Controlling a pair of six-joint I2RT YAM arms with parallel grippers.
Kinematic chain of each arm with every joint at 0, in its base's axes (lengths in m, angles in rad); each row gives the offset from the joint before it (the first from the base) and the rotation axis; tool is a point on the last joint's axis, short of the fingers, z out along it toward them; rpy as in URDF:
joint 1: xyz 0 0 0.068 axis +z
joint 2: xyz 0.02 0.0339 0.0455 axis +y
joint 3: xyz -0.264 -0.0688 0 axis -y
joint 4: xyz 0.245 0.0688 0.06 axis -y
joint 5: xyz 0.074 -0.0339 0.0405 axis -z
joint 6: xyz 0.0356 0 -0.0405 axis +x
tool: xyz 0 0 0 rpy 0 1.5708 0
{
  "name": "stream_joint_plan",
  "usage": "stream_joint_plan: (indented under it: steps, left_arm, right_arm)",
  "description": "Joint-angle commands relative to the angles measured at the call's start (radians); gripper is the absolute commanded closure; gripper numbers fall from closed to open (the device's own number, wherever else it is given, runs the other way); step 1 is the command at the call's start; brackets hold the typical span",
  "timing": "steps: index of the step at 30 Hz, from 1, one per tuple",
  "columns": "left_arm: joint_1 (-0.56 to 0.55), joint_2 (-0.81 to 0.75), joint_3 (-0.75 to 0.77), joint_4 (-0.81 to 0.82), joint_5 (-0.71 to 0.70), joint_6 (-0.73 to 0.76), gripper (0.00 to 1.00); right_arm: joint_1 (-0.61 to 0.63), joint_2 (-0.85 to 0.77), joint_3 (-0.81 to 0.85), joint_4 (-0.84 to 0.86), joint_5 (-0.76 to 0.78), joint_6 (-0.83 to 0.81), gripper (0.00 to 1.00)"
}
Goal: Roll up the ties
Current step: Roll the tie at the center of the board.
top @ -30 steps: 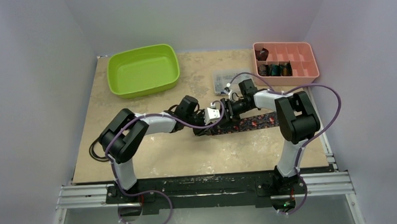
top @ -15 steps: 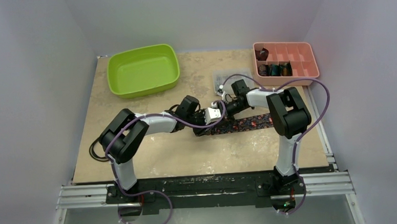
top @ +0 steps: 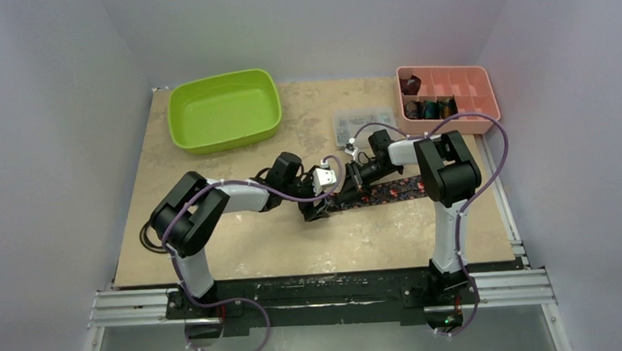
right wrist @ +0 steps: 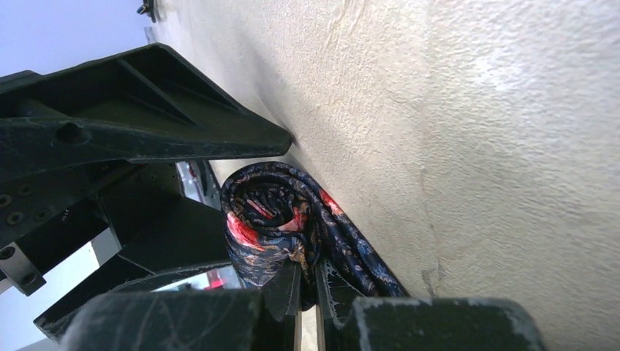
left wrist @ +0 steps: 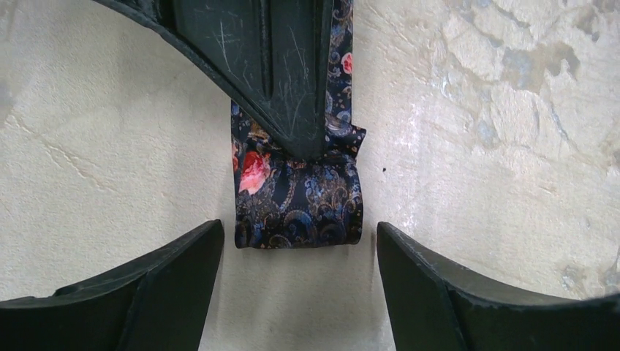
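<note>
The left gripper [left wrist: 298, 229] stands open, its two fingers on either side of the started roll with a thin strip of table showing on each side, so it holds nothing. The right gripper [right wrist: 307, 284] is closed, and its wrist view shows its fingertips nipping the fabric where the coil meets the tail. In the left wrist view the same gripper comes in from 12 o'clock and rests on top of the fabric.

The tie [left wrist: 300, 208] is dark navy with paisley and red-pink flowers. Its rolled end lies on the table [left wrist: 475, 183] near the middle, and in the top view the unrolled length [top: 398, 190] runs flat toward 3 o'clock.

The tie looks light, soft and smooth, probably slippery. A loose coil would likely spring open or telescope sideways once released. The best hold appears to be across the coil's flat ends or at its core, since pinching one outer layer would only peel it away. Keeping the tail taut and straight should help the turns stack evenly.

At 1 o'clock a pink divided tray [top: 484, 94] holds finished rolled ties [top: 430, 109]. A clear box [top: 353, 125] sits beside it, and a green bin [top: 224, 108] stands at 11 o'clock.
</note>
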Motion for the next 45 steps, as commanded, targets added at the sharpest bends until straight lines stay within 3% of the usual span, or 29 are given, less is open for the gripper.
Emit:
stream_joint_plan:
  steps: [1, 7, 13, 17, 21, 25, 31, 40, 45]
  left_arm:
    - [0.001, 0.015, -0.014, 0.156, 0.043, -0.045, 0.24]
    - [-0.024, 0.074, 0.038, 0.217, 0.020, -0.088, 0.29]
    - [-0.046, 0.090, 0.046, 0.179, 0.006, -0.065, 0.61]
    - [-0.046, 0.061, 0.040, 0.091, -0.042, -0.062, 0.84]
    - [-0.042, 0.019, -0.004, 0.030, -0.049, -0.018, 0.92]
    - [-0.041, 0.013, -0.019, 0.007, -0.042, 0.013, 0.95]
    - [-0.037, 0.013, 0.008, -0.009, -0.061, -0.009, 0.95]
    - [-0.036, -0.044, 0.039, 0.023, -0.135, -0.101, 0.89]
    - [-0.036, -0.067, 0.034, -0.008, -0.163, -0.061, 0.87]
  right_arm:
    - [-0.012, 0.063, -0.016, -0.015, 0.217, -0.094, 1.00]
    - [-0.014, 0.073, -0.016, -0.015, 0.213, -0.085, 1.00]
    - [-0.010, 0.049, -0.009, -0.016, 0.207, -0.090, 1.00]
    - [-0.009, -0.032, 0.000, -0.038, 0.143, -0.069, 0.80]
    - [-0.015, -0.113, 0.040, -0.123, 0.077, -0.094, 0.72]
    - [-0.023, -0.140, 0.080, -0.166, 0.071, -0.124, 0.72]
    - [-0.023, -0.111, 0.039, -0.147, 0.238, -0.139, 0.78]
    - [-0.023, -0.022, 0.018, -0.095, 0.386, -0.159, 0.82]
    - [-0.023, -0.006, 0.020, -0.085, 0.427, -0.175, 0.82]
